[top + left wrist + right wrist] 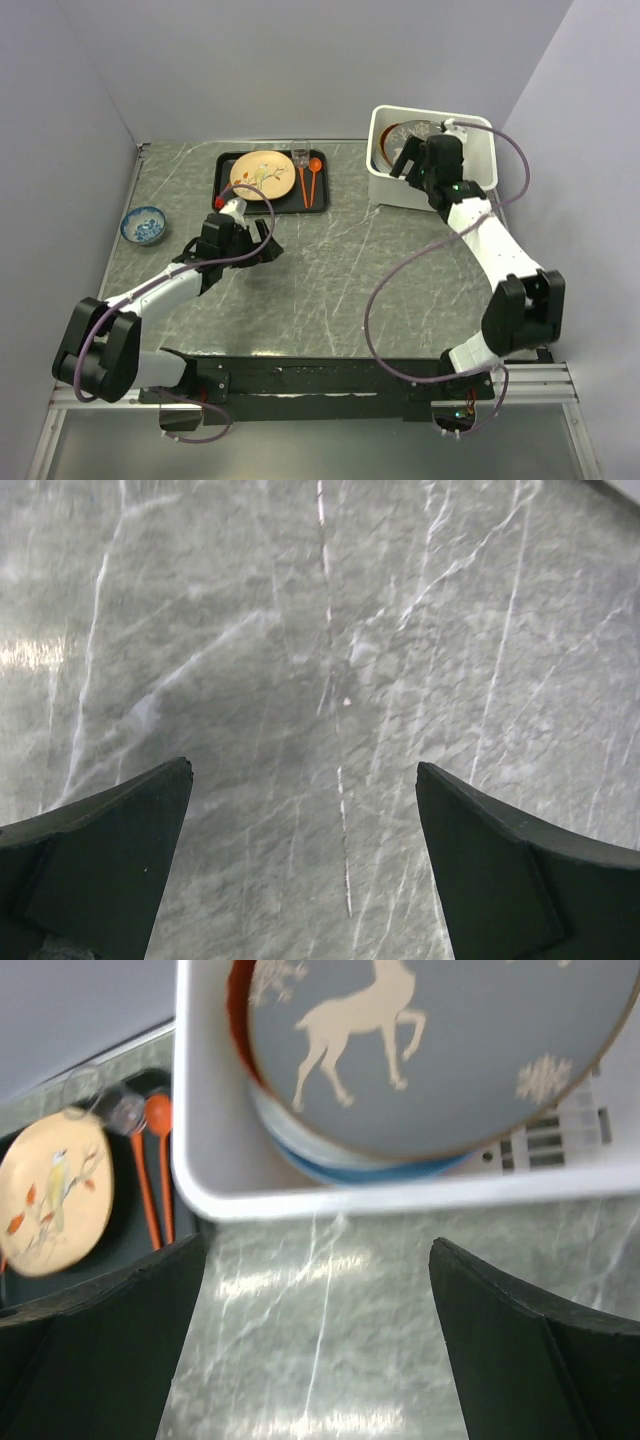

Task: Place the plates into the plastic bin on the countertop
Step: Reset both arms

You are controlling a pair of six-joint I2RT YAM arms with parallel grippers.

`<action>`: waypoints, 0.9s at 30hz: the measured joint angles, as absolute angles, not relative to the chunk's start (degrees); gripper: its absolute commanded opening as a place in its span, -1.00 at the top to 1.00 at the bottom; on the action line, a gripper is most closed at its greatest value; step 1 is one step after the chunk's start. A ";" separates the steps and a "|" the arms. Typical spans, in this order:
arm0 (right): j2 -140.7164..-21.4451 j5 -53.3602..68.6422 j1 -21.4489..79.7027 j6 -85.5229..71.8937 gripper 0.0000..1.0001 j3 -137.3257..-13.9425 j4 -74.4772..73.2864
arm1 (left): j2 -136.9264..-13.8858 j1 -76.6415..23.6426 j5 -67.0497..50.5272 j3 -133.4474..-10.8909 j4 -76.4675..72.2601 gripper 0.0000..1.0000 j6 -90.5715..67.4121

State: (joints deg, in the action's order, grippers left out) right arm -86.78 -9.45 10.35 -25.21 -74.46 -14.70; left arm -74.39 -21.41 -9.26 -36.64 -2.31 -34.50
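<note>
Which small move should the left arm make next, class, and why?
Probably reach the left gripper forward toward the cream bird plate on the black tray. Its jaws are open and empty over bare countertop, and that plate lies outside the white bin, which holds a deer-patterned plate.

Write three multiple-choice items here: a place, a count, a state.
1. Where is the cream floral plate? A in the bin; B on the black tray; C in the blue bowl.
2. How many orange spoons beside it? A one; B four; C two.
3. The left gripper is: A open, empty; B shut on a plate; C shut on a spoon.
Key: 1 B, tray rim surrounds it. 2 C, two handles lie parallel. 3 A, only countertop shows between its fingers.
</note>
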 measured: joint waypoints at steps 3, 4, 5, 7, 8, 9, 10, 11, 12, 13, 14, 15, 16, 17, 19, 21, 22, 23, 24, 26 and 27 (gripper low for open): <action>-81.45 -9.76 12.23 -25.78 -1.00 -69.08 -13.08 | -74.02 -21.41 -9.26 -37.36 -2.22 -0.99 -34.24; -80.05 -9.82 12.62 -25.89 -1.00 -67.70 -12.93 | -73.80 -21.41 -9.26 -37.41 -2.13 -0.99 -34.13; -78.26 -9.85 13.17 -25.98 -1.00 -65.93 -12.64 | -73.60 -21.41 -9.28 -37.41 -2.04 -0.99 -34.06; -75.59 -9.89 13.91 -26.11 -1.00 -63.57 -12.75 | -73.32 -21.41 -9.26 -37.43 -1.85 -0.99 -34.04; -74.15 -9.89 14.26 -26.11 -1.00 -62.13 -12.40 | -73.21 -21.41 -9.28 -37.43 -1.80 -0.99 -34.04; -72.58 -9.91 14.50 -26.13 -1.00 -60.69 -12.53 | -73.21 -21.41 -9.26 -37.52 -1.76 -0.99 -34.04; -70.85 -9.96 14.63 -26.11 -1.00 -59.20 -12.40 | -73.21 -21.41 -9.28 -37.65 -1.63 -0.99 -34.04; -69.19 -10.00 14.72 -26.13 -1.00 -57.60 -12.38 | -73.21 -21.41 -9.28 -37.76 -1.61 -0.99 -34.02; -67.53 -10.09 14.76 -26.13 -1.00 -56.10 -12.51 | -73.21 -21.41 -9.28 -37.87 -1.56 -0.99 -34.02; -66.04 -10.15 14.76 -26.13 -1.00 -54.78 -12.51 | -73.21 -21.41 -9.26 -38.00 -1.56 -0.99 -34.02; -64.62 -10.22 14.76 -26.13 -1.00 -53.34 -12.47 | -73.21 -21.41 -9.28 -38.15 -1.54 -0.99 -33.95; -63.18 -10.31 14.76 -26.13 -1.00 -51.90 -12.64 | -73.21 -21.41 -9.26 -38.33 -1.58 -0.99 -33.82; -61.49 -10.50 14.76 -26.11 -1.00 -50.15 -12.71 | -73.21 -21.43 -9.26 -38.44 -1.72 -0.99 -33.74; -60.23 -10.63 14.76 -26.13 -1.00 -48.86 -12.95 | -73.21 -21.45 -9.26 -38.52 -1.87 -0.99 -33.67; -56.75 -11.11 14.76 -26.17 -1.00 -45.17 -13.47 | -73.21 -21.45 -9.26 -38.54 -2.22 -0.99 -33.63; -54.52 -11.20 14.76 -26.35 -1.00 -42.87 -14.15 | -73.21 -21.45 -9.23 -38.57 -2.33 -0.99 -33.63; -53.43 -11.22 14.76 -26.57 -1.00 -41.65 -14.28 | -73.19 -21.45 -9.21 -38.59 -2.33 -0.99 -33.63; -52.10 -11.20 14.76 -26.83 -1.00 -39.94 -14.35 | -73.19 -21.45 -9.21 -38.61 -2.35 -0.99 -33.63; -51.29 -11.11 14.76 -27.18 -1.00 -38.85 -14.66 | -73.19 -21.45 -9.21 -38.61 -2.35 -0.99 -33.63; -50.41 -10.98 14.76 -27.62 -1.00 -37.10 -14.52 | -73.19 -21.45 -9.21 -38.61 -2.39 -0.99 -33.63; -50.17 -10.83 14.76 -27.79 -1.00 -36.12 -14.35 | -73.12 -21.45 -9.21 -38.61 -2.39 -0.99 -33.63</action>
